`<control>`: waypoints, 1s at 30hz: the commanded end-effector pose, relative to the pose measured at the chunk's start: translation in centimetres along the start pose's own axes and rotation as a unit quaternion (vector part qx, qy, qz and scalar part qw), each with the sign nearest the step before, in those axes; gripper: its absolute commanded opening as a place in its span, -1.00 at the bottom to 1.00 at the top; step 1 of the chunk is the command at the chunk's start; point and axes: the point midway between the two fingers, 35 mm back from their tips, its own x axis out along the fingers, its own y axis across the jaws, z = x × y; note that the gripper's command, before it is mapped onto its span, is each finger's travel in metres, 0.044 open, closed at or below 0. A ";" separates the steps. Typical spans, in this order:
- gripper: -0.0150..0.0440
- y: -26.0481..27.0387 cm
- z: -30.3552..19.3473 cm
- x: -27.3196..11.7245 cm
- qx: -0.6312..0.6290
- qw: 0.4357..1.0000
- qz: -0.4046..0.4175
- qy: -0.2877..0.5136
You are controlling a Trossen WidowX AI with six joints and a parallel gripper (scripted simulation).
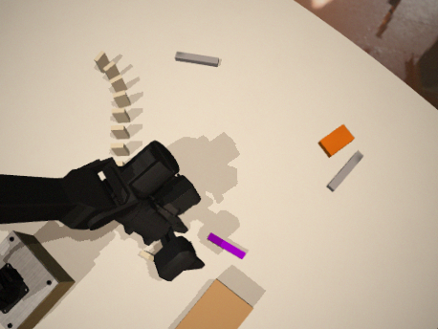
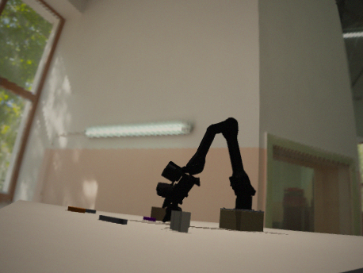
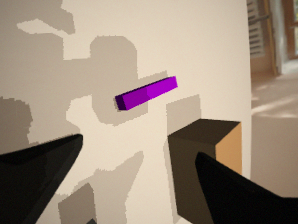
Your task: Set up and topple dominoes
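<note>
A curved row of several standing cream dominoes point(image 1: 120, 116) point(image 2: 180, 221) runs down the left in the top view; the arm covers its near end. A loose cream domino point(image 1: 146, 254) lies beyond that end, beside my gripper and partly hidden by it; whether it is upright I cannot tell. My gripper point(image 1: 193, 248) point(image 3: 141, 149) is open and empty, pointing down above the table between that domino and the purple bar. In the wrist view its fingers stand wide apart, with the purple bar ahead of them.
A purple bar point(image 1: 227, 246) point(image 2: 149, 218) point(image 3: 147, 94) lies right of the gripper. A tan box point(image 1: 215, 308) point(image 2: 158, 213) point(image 3: 190, 165) stands near it. Grey bars point(image 1: 197, 59) point(image 1: 344, 171) and an orange block point(image 1: 337, 140) point(image 2: 75, 209) lie farther off.
</note>
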 end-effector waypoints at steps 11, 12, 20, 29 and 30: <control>1.00 -5.0 -3.5 -8.7 -0.217 0.907 0.352 0.076; 1.00 -5.0 -3.5 -8.7 -0.217 0.907 0.352 0.076; 1.00 -5.0 -3.5 -8.7 -0.217 0.907 0.352 0.076; 1.00 -1.4 -5.2 -4.3 -0.217 0.907 0.352 0.076; 1.00 -1.1 -5.4 -4.0 -0.217 0.907 0.352 0.076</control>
